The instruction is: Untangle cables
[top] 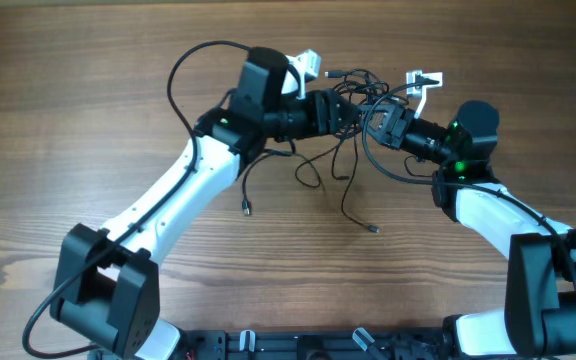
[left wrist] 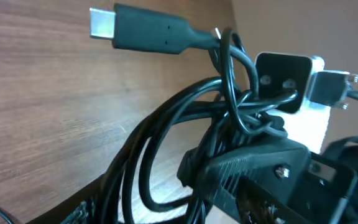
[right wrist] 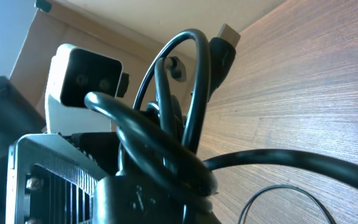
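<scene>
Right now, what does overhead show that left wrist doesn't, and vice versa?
Overhead only: left arm and right arm meeting at the cables, with two loose plug ends lying apart on the table, nearer the bases. Left wrist only: close detail of a black plug with a silver tip, sticking out above tightly looped cords. Both: the black tangle and the wood surface.
</scene>
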Controlling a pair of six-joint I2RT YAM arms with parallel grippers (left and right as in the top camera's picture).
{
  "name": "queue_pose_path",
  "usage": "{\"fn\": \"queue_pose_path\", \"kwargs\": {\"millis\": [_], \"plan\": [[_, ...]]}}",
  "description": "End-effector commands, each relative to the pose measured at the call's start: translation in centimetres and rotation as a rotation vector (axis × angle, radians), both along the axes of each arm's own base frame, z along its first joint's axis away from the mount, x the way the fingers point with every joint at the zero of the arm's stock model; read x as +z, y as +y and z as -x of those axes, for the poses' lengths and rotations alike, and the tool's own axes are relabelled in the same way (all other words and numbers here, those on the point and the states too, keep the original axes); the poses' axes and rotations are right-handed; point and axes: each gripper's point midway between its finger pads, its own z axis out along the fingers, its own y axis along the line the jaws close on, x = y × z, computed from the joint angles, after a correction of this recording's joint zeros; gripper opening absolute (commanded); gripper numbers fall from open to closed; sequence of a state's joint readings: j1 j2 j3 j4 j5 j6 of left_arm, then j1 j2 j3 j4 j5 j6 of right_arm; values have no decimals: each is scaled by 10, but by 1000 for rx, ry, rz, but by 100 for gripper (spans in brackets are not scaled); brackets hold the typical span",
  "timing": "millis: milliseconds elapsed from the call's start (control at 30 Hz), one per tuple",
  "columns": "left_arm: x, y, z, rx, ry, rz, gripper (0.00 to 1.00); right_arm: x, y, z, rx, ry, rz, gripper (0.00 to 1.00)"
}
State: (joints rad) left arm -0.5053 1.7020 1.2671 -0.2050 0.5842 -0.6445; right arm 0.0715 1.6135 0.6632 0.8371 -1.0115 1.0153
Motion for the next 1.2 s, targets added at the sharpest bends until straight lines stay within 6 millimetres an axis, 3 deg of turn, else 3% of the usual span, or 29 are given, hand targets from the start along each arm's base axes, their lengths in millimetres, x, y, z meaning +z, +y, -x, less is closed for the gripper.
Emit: {"fn": "queue_pose_path", "kwargs": {"millis": [0, 133, 467, 533, 767, 1067, 1167], "plan": [[-2, 1, -10, 68, -61, -63, 63, 4, 2, -1, 6, -33, 8, 4], [-5, 9, -22, 161, -63, -91, 63, 5, 4, 2, 25, -34, 7, 4], [4, 3, -26, 157, -102, -63, 65, 5, 5, 5, 44, -34, 4, 4], [-1, 1, -25, 152, -95, -68, 60, 5, 5, 5, 44, -35, 5, 4], [-20, -10, -20, 132, -68, -95, 59, 5, 5, 5, 44, -34, 4, 4], [-37, 8, -25, 211, -45, -192, 14, 5, 5, 5, 44, -34, 4, 8], [-37, 10, -26, 223, -49, -199, 4, 5, 5, 5, 44, -34, 5, 22]]}}
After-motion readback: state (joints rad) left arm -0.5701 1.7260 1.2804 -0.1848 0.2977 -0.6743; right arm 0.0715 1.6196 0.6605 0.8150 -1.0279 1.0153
